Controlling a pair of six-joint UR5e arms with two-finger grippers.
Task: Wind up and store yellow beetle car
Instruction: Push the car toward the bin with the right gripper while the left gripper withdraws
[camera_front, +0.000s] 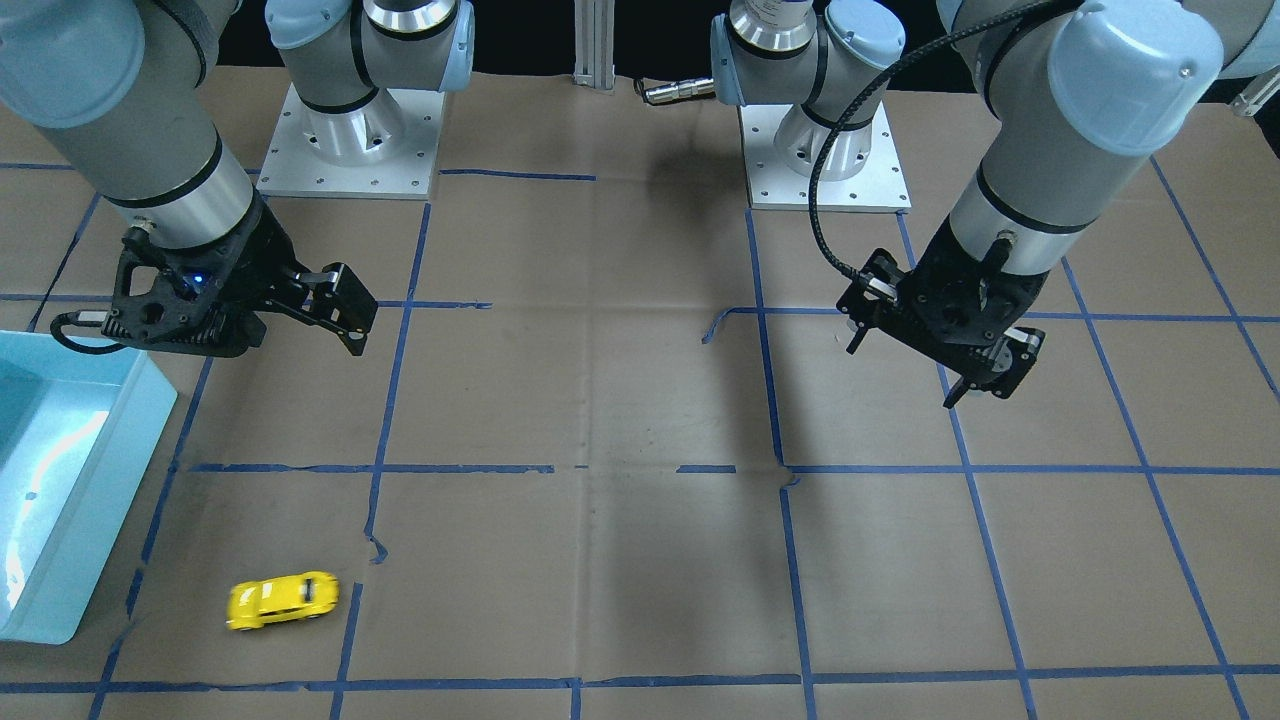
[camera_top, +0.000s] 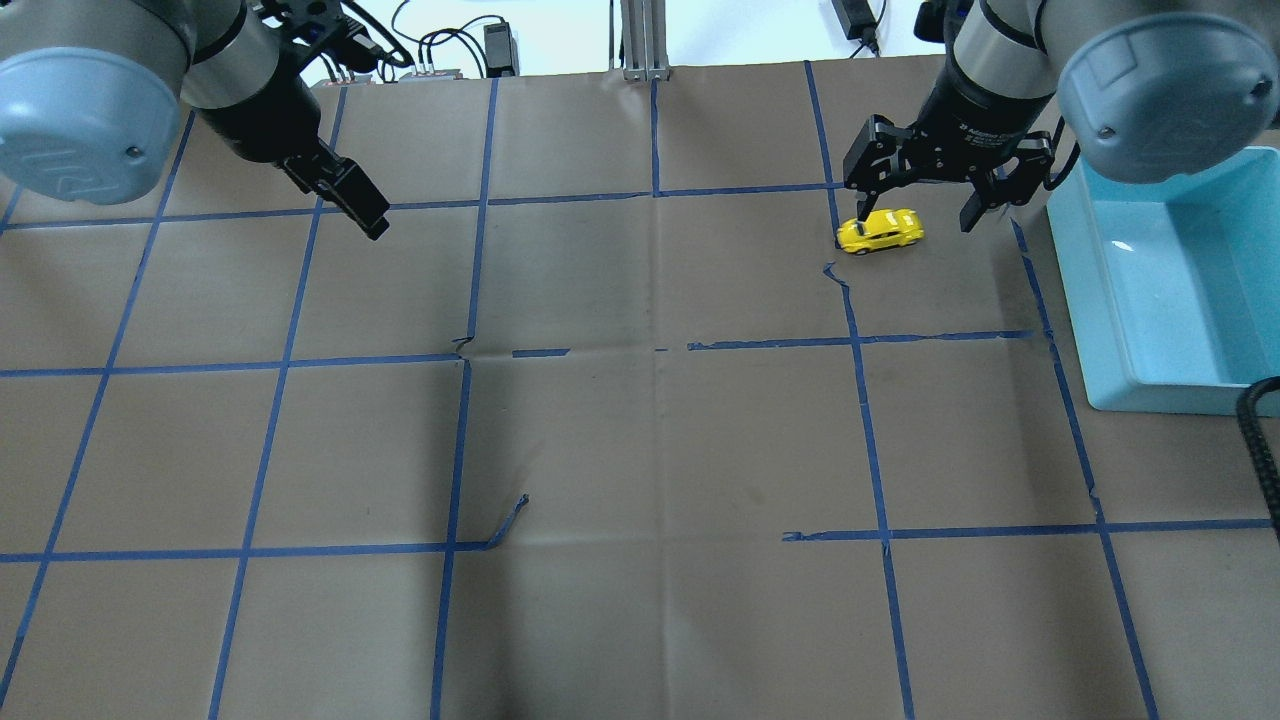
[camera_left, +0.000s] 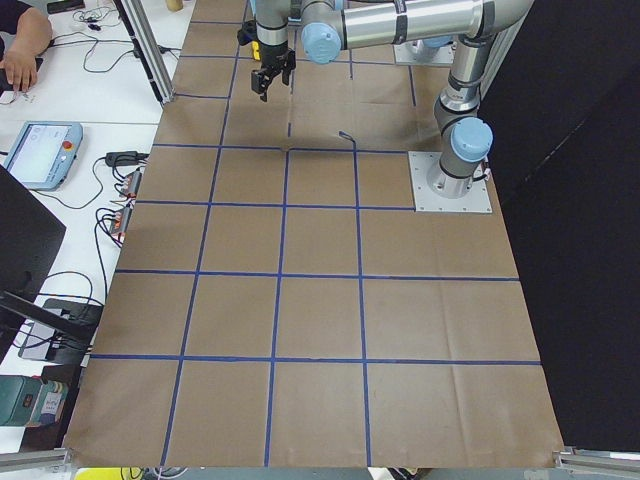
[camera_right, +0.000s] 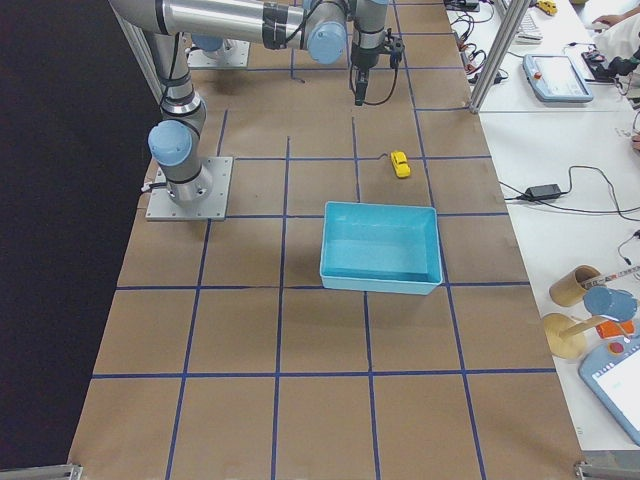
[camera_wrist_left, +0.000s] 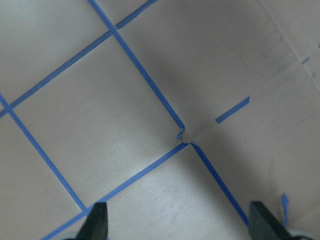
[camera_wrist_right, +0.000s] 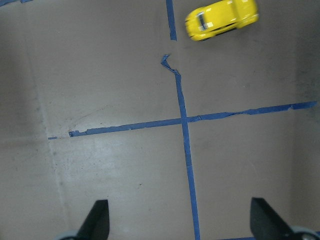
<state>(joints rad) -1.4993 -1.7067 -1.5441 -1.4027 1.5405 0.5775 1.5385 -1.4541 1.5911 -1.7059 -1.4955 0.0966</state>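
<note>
The yellow beetle car (camera_top: 880, 231) stands on its wheels on the brown paper, near the table's far edge on my right side; it also shows as the yellow beetle car (camera_front: 283, 600) and at the top of the right wrist view (camera_wrist_right: 221, 19). My right gripper (camera_top: 925, 205) hangs open well above the table, on the near side of the car, touching nothing. Its fingertips (camera_wrist_right: 97, 220) stand wide apart. My left gripper (camera_top: 360, 205) hovers open and holds nothing over the far left of the table, with only paper and tape below it (camera_wrist_left: 180, 225).
A light blue bin (camera_top: 1170, 280) sits at the right edge, close to the car; the bin (camera_right: 382, 247) has nothing in it. Blue tape lines grid the brown paper. Both arm bases (camera_front: 350, 140) stand at the robot's side.
</note>
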